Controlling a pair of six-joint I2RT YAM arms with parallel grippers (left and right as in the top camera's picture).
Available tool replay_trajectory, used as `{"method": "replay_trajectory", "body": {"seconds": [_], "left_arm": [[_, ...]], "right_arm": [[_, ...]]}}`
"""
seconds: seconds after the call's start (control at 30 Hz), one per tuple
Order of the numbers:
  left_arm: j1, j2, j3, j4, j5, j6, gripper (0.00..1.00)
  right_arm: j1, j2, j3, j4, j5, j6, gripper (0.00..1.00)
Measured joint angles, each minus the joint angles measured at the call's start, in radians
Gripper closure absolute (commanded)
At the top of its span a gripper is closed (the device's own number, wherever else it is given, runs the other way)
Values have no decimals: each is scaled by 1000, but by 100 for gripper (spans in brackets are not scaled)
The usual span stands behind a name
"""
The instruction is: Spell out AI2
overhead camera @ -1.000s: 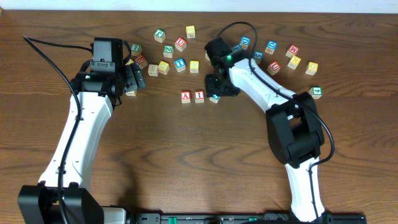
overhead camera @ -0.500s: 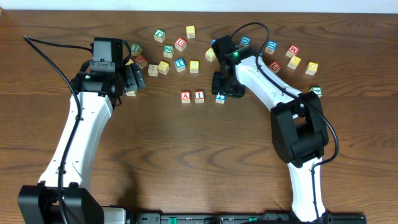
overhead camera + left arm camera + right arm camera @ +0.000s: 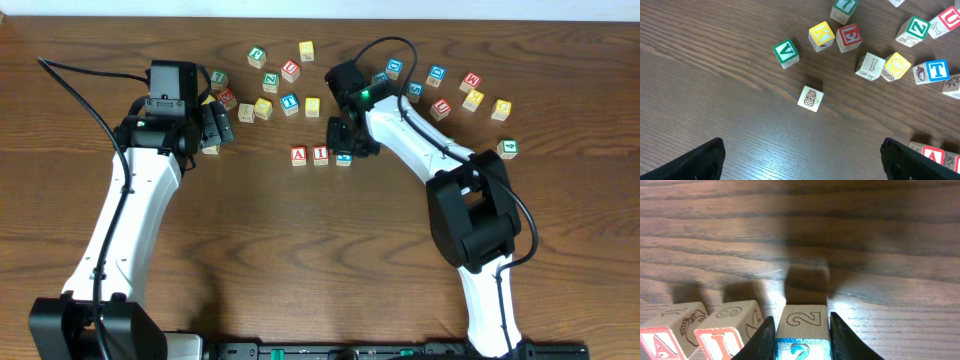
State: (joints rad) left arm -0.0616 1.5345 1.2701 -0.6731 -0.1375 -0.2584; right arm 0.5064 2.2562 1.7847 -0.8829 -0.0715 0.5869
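Note:
The red A block point(image 3: 298, 155) and red I block point(image 3: 319, 154) lie side by side mid-table; both show in the right wrist view, A point(image 3: 662, 332) and I point(image 3: 727, 330). My right gripper point(image 3: 344, 150) is shut on the blue 2 block point(image 3: 802, 330), holding it just right of the I block, close to the table; the 2 block peeks out below the gripper in the overhead view point(image 3: 344, 159). My left gripper point(image 3: 213, 128) is open and empty, above bare wood point(image 3: 800, 160) left of the A block.
Several loose letter blocks lie scattered along the back, such as a T block point(image 3: 289, 101), a yellow block point(image 3: 312, 105) and a W block point(image 3: 471, 81). In the left wrist view a pineapple block point(image 3: 810, 98) and a V block point(image 3: 785, 52) lie ahead of the left gripper.
My right gripper nudged the 2 block right and then back left, now closer beside the I block. The left arm has not moved.

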Motion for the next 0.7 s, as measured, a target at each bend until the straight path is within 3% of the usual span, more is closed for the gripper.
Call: {"method": "replay_trajectory", "body": {"seconds": [0.53, 0.7], "left_arm": [[0, 0, 0, 0, 0, 0, 3], [0, 0, 0, 0, 0, 0, 2]], "right_arm": [[10, 0, 0, 44, 23, -29, 72], [10, 0, 0, 45, 23, -32, 67]]}}
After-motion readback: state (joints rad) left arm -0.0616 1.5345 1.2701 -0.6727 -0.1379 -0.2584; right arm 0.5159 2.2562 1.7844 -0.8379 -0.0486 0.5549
